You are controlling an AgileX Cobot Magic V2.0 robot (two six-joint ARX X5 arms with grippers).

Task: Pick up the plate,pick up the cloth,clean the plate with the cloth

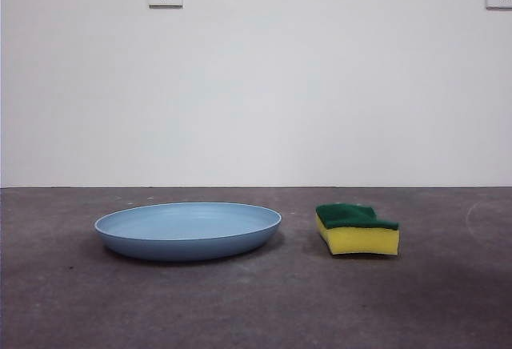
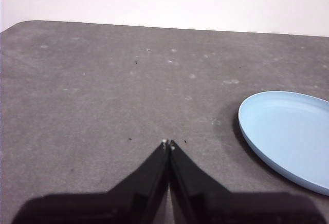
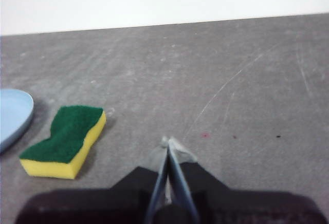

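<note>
— On the desk (image 1: 80,301), what lies where?
— Plate (image 1: 188,229) flat, cloth (image 1: 356,229) just beside it — neither lifted.
— And the arms?
— Left gripper (image 2: 168,143) near the plate, right gripper (image 3: 168,141) near the cloth, jaws together on both. I judge each must open, then descend.

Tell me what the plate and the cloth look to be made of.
The plate: probably plastic, an even light blue with a smooth, dull sheen and a thin moulded rim. The cloth is really a sponge: yellow foam, matte and porous-looking, under a dark green layer with a rough, fibrous surface, likely a scouring pad.
</note>
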